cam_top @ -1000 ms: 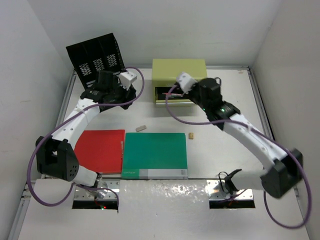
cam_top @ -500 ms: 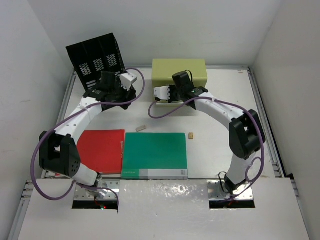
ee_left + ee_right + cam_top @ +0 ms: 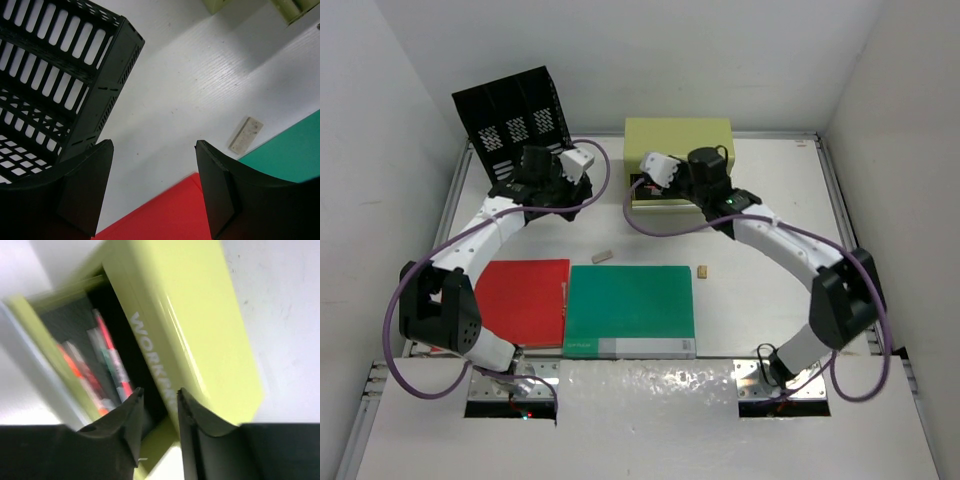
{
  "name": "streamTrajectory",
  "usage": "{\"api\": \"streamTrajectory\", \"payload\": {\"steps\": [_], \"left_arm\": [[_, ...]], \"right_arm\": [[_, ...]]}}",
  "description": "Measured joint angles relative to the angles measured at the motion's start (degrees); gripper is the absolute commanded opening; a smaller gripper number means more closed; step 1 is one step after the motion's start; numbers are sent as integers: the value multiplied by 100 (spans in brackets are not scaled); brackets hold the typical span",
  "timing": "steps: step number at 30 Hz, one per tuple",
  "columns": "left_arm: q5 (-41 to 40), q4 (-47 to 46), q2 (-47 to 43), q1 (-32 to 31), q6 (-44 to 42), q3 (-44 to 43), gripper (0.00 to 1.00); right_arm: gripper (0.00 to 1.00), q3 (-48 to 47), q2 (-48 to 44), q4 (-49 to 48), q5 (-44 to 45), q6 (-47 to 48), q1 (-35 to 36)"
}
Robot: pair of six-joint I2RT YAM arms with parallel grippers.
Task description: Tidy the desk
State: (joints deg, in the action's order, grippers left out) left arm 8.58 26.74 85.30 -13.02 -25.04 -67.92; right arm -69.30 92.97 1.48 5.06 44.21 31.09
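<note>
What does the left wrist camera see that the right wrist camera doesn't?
Only the left wrist view shows the black mesh file rack, a small beige block, the red folder and the green folder, framed by the left gripper with its fingers wide apart. Only the right wrist view looks into the open drawer of the yellow-green drawer box, with pens inside, past the right gripper. Both show the white desk. The left wrist view also catches yellow-green scraps at its top edge, probably that box.

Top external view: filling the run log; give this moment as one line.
left pincer open, empty, near file rack | right pincer at open drawer, grip unclear | red folder, green folder flat on desk
</note>
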Motion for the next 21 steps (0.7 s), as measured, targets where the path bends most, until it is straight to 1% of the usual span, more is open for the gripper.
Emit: {"api": "streamTrajectory", "payload": {"steps": [1,2,4,7,8,11,14,17,21], "left_arm": [[-15,-4,0,0,-17,15,65],[-42,-9,0,0,-22,24,65],[-98,-44,0,11,-42,50,65],[-214,-129,-2,31,-70,133,65],[-251,-155,-2,37,-83,160,65],[-334,-192,-4,66,-146,323,66],[-387,-190,-4,76,-173,376,66],[-409,-223,-4,81,-175,376,66],[-446,-225,-2,92,-195,376,66]], "right_arm": [[27,247,-240,-184,-85,-389,-9],[19,476,-424,-369,-173,-728,-15],[10,933,-697,-730,-319,-1486,-20],[2,1670,-756,-1311,-452,-2566,-20],[1,1792,-745,-1353,-474,-2708,-20],[0,2555,-673,-2044,-636,-3359,-20],[0,3014,-516,-2559,-721,-3731,-20],[0,3049,-284,-2951,-710,-3928,-20],[0,2494,282,-3115,-592,-4019,-20]]}}
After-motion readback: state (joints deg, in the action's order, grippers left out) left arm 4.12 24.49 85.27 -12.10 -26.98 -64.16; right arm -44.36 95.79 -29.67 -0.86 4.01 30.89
